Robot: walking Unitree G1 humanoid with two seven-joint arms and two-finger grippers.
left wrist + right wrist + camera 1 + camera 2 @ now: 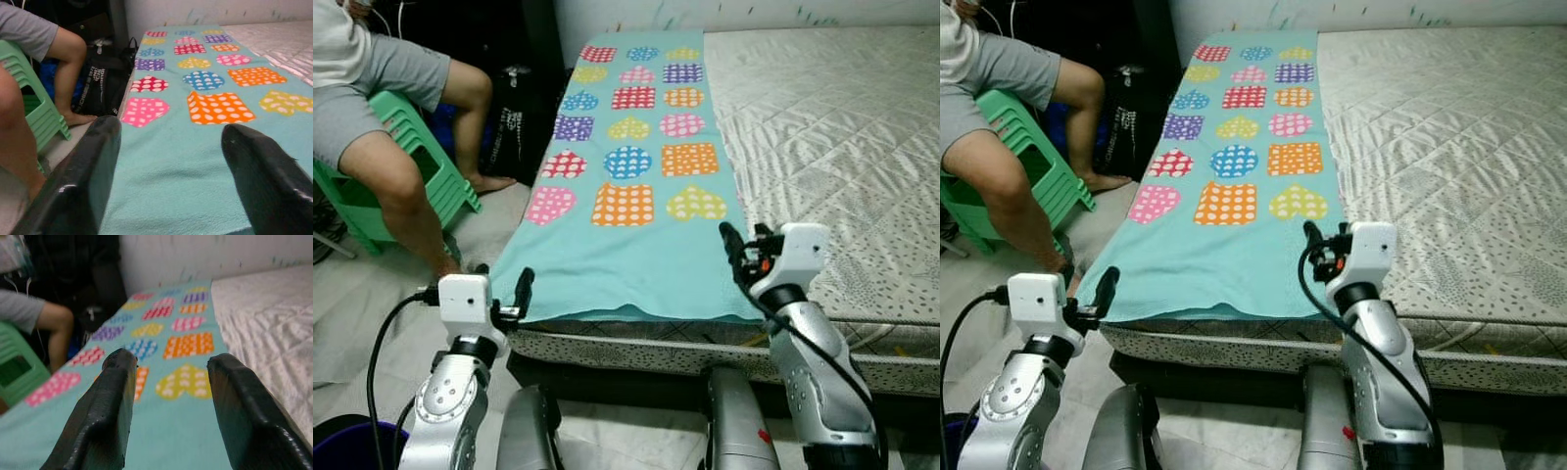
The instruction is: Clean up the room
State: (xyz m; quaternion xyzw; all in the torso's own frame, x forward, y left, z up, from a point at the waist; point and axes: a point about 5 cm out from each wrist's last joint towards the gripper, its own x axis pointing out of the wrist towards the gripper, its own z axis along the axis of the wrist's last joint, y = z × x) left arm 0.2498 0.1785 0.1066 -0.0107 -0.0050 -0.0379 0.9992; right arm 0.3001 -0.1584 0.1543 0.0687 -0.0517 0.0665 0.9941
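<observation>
A teal blanket (626, 225) with dotted hearts and squares in many colours lies flat along the left strip of the mattress (842, 127). My left gripper (523, 282) hovers at the blanket's near left corner, by the bed's edge. In the left wrist view it is open (168, 129), with the blanket (195, 147) spread beyond its fingers. Over the blanket's near right corner my right gripper (730, 243) is raised a little. Its fingers (117, 382) stand apart with nothing between them, so it is open too.
A person (382, 108) sits on a stack of green plastic stools (421, 166) to the left of the bed, feet on the floor. A black bag (509, 127) leans between the stools and the bed. A dark blue bin rim (342, 436) shows at the lower left.
</observation>
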